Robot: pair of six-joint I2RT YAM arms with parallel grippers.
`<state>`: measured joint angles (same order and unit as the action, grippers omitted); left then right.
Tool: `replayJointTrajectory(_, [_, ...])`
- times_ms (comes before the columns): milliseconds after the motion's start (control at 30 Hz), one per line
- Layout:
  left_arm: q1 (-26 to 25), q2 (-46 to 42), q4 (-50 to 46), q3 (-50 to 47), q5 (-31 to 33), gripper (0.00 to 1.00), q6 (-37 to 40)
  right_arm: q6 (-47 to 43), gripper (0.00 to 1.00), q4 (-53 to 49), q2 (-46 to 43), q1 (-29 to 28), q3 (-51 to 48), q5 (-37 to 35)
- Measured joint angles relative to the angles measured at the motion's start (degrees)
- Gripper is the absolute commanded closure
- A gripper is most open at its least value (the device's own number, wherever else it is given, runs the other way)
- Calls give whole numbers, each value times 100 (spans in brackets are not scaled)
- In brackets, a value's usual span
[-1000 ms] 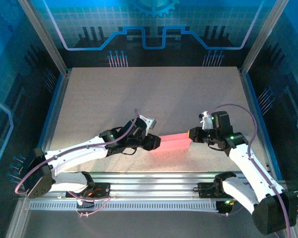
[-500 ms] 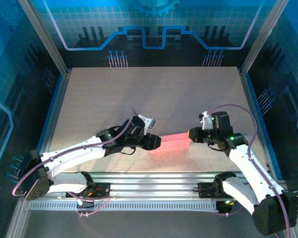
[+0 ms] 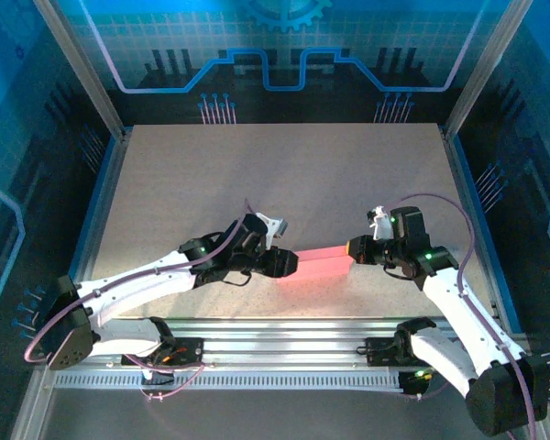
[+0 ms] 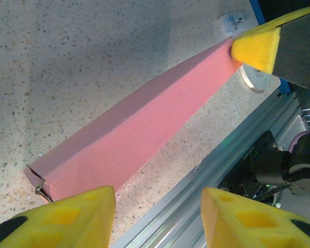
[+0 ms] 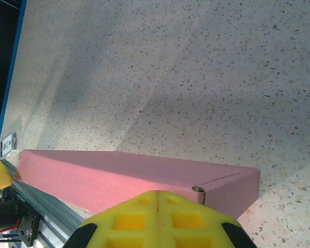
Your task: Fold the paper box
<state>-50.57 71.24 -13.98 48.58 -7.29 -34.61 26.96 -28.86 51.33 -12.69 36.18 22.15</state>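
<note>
Near the table's (image 3: 257, 174) front edge — free room behind — the paper box (image 3: 316, 264) lies between spread left fingers (image 4: 77, 217) and pressed-together right fingers (image 5: 129, 219).

Item count:
- Paper box (image 3: 317, 264): one, pink, slim and rectangular.
- Arms: two, namely one left arm (image 3: 156, 275) and one right arm (image 3: 458, 302).
- Grippers: two, namely one left gripper (image 3: 287, 264) and one right gripper (image 3: 352, 249).
- Yellow foam pads (image 4: 82, 217): two per gripper, four in total.
- Speckled table (image 3: 284, 174): one.
</note>
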Motion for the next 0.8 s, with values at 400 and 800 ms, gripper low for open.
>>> replayJointTrajectory(400, [59, -20, 411, -345, 0, 56, -7, 0, 95, 0, 0, 0, 0, -4])
replayJointTrajectory(800, [74, -310, 1084, -820, 0, 55, -302, 2, 90, -26, 0, 0, 26, -13])
